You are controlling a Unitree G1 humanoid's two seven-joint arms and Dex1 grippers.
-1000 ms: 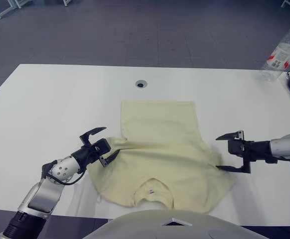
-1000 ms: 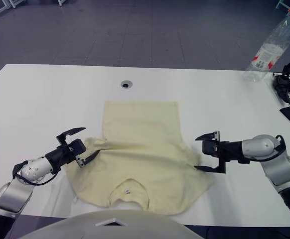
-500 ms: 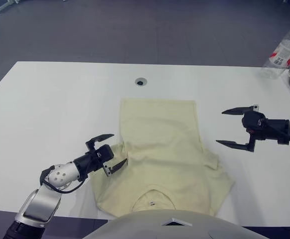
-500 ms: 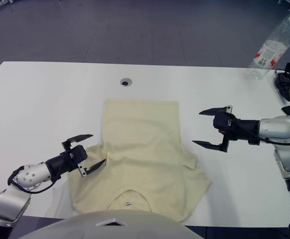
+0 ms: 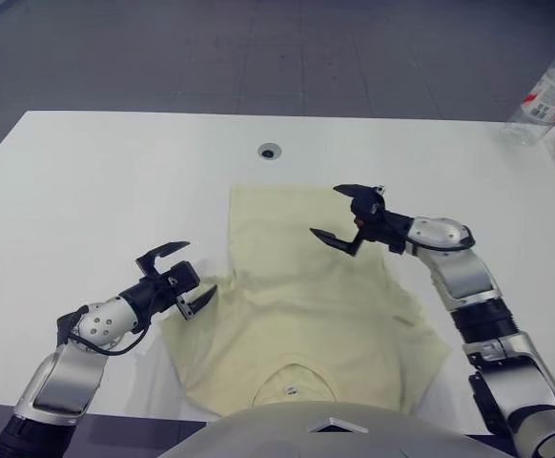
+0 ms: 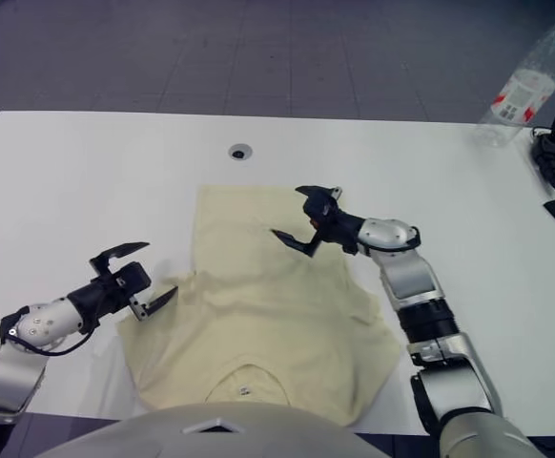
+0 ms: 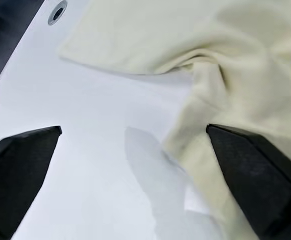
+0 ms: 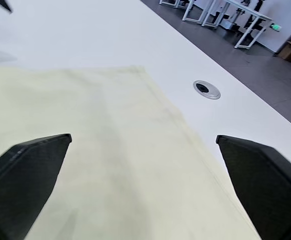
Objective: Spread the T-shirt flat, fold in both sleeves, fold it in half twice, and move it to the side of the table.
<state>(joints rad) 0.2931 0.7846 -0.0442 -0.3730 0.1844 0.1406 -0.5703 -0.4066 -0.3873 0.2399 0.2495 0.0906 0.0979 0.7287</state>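
A pale yellow T-shirt (image 5: 301, 305) lies rumpled on the white table (image 5: 96, 191), collar toward me and hem at the far end. My left gripper (image 5: 199, 268) is open just off the shirt's left edge, low over the table, with nothing between its fingers. The left wrist view has its gripper (image 7: 134, 130) over bare table beside a creased fold of the T-shirt (image 7: 225, 50). My right gripper (image 5: 325, 210) hovers open over the far half of the shirt, right of its middle, holding nothing. In the right wrist view, that gripper (image 8: 143, 138) is above flat cloth of the T-shirt (image 8: 110, 165).
A round cable hole (image 5: 270, 152) sits in the table just beyond the hem. A clear plastic bottle (image 6: 521, 86) stands at the far right corner, with black cables (image 6: 554, 153) beside it. Bare table stretches to the left and right of the shirt.
My right arm has swung in from the shirt's right side to above its far half. The left gripper has drawn back slightly from the shirt's left edge. Both stayed open.
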